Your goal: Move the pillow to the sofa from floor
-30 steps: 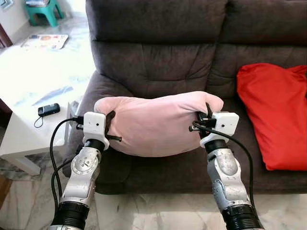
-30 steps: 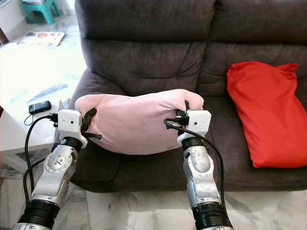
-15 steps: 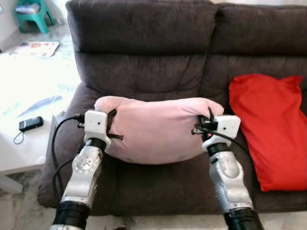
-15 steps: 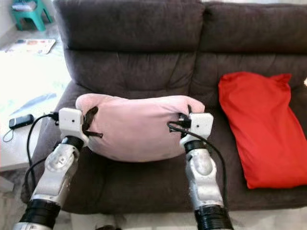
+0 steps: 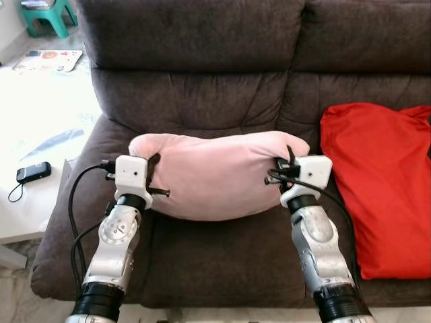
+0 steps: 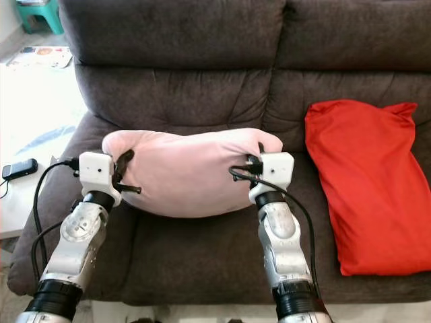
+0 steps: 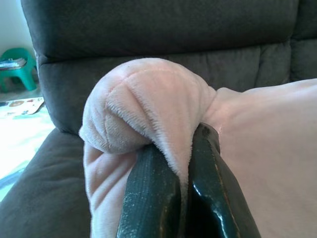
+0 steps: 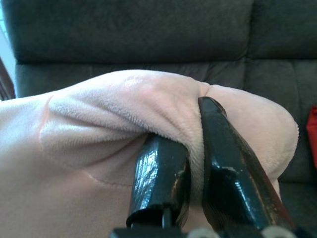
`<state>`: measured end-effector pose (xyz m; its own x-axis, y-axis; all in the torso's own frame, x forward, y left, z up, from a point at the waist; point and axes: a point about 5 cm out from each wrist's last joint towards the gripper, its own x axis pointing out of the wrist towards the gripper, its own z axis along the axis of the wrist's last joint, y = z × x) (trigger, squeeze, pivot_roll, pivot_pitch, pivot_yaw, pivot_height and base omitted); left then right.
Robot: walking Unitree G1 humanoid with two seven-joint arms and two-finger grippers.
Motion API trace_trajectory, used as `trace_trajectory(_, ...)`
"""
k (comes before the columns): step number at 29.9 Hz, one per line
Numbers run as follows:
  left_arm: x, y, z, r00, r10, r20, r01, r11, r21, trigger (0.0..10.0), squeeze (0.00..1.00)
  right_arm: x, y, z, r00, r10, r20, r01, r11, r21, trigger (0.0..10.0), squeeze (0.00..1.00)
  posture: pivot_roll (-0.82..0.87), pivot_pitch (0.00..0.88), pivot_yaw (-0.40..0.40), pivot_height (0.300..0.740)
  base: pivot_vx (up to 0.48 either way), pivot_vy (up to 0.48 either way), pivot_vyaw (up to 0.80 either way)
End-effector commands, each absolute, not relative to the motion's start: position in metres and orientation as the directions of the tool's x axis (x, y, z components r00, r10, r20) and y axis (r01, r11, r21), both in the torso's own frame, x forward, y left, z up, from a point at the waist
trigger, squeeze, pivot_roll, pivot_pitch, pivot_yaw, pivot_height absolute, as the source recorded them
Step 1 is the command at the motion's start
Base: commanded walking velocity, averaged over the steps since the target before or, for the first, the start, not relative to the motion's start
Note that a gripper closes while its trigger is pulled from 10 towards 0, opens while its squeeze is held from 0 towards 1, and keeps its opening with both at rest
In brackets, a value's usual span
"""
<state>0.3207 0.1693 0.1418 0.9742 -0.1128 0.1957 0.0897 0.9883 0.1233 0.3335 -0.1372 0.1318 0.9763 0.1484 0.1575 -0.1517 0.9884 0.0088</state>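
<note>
The pink plush pillow (image 5: pixel 215 173) hangs between my two arms over the left seat of the dark brown sofa (image 5: pixel 202 87). My left gripper (image 5: pixel 153 180) is shut on the pillow's left end; in the left wrist view its black fingers (image 7: pixel 153 198) pinch a fold of the fabric. At the pillow's right end my right gripper (image 5: pixel 288 161) is shut on it too, its fingers (image 8: pixel 223 163) squeezing the plush in the right wrist view. The pillow's underside is at or just above the seat cushion (image 5: pixel 215 249); I cannot tell whether it touches.
A red pillow (image 5: pixel 380 182) lies on the right seat of the sofa. A white low table (image 5: pixel 40 128) stands to the left with a black phone (image 5: pixel 34 172) on it. A green stool (image 5: pixel 47 13) sits far back left.
The camera has moved closer to the sofa and the view shifted. Both grippers still hold the pillow, which now sits further in over the left seat.
</note>
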Motion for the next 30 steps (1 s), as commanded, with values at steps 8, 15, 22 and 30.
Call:
trace_trajectory(8,0.312,0.141,0.145,0.874,-0.485,0.036,0.472,0.863,0.179,10.0,0.0,0.378,-0.114,0.172,0.957,0.248,0.147,-0.235,0.967,-0.103,10.0,0.0,0.1,0.103,-0.042,0.74,0.0,0.0,0.0)
trace_trajectory(15,0.304,0.135,0.144,0.834,-0.551,-0.008,0.546,0.824,0.153,10.0,0.0,0.396,-0.085,0.187,0.925,0.376,0.057,-0.363,0.917,-0.164,10.0,0.0,0.11,0.11,-0.061,0.74,0.0,0.0,0.0)
trace_trajectory(22,0.305,0.147,0.144,0.904,-0.425,0.04,0.423,0.904,0.061,10.0,0.0,0.398,-0.049,0.202,0.858,0.511,0.042,-0.493,0.845,-0.206,10.0,0.0,0.12,0.108,-0.077,0.74,0.0,0.0,0.0)
trace_trajectory(30,0.302,0.139,0.145,0.891,-0.451,0.047,0.449,0.893,0.038,10.0,0.0,0.386,-0.017,0.208,0.724,0.687,0.063,-0.654,0.713,-0.253,10.0,0.0,0.11,0.111,-0.079,0.74,0.0,0.0,0.0)
